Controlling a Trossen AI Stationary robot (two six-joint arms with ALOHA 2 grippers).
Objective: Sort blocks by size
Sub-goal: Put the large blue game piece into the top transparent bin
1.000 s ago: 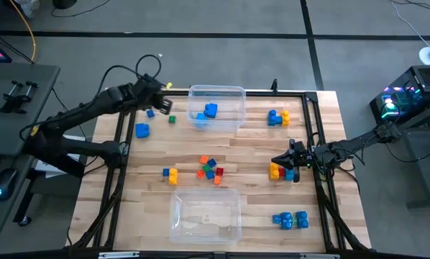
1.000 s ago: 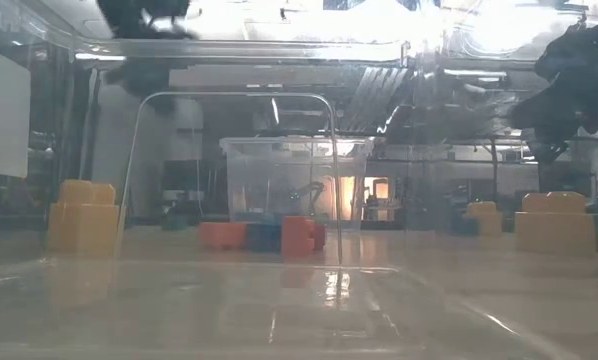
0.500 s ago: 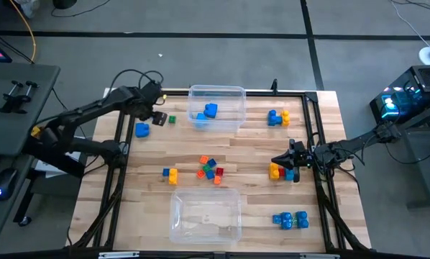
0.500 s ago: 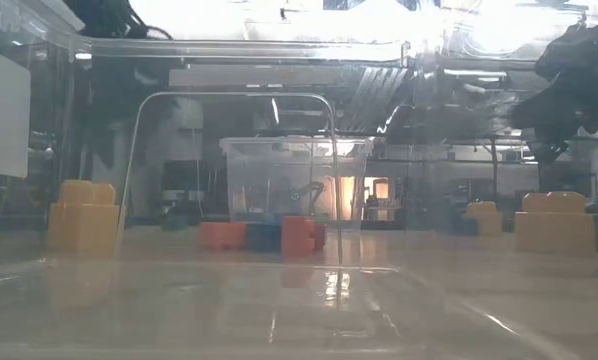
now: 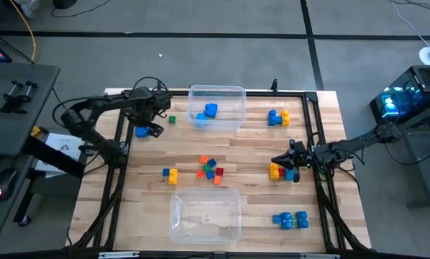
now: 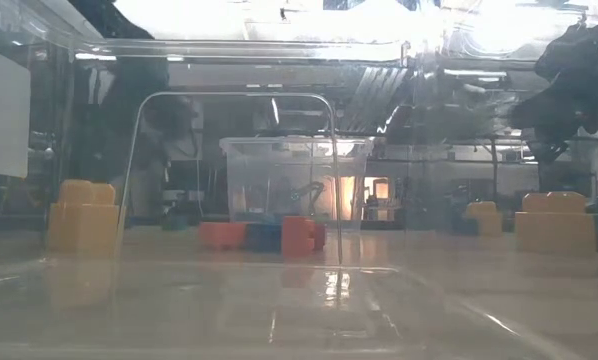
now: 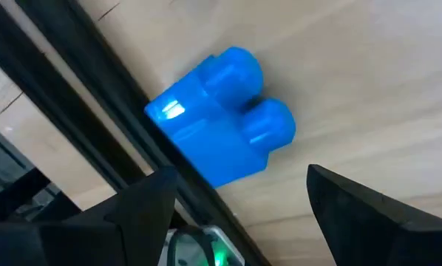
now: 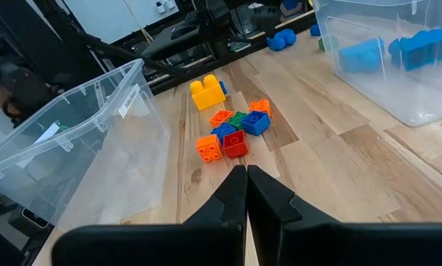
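A larger blue block with two studs lies flat on the table at the far left, beside the dark frame rail. My left gripper hovers open over it, one finger to each side, touching nothing. My right gripper waits shut at the right, next to a yellow, blue and red clump of blocks. Several tiny blocks sit mid-table. A tiny green block lies by the far bin.
The far clear bin holds blue blocks; the near clear bin stands at the front. More blocks: blue and yellow, blue and yellow, blue. Dark frame rails run along the table's sides.
My left gripper has come from the far left corner toward the near edge and down, ending over the larger blue block. The right arm and the blocks have kept still.
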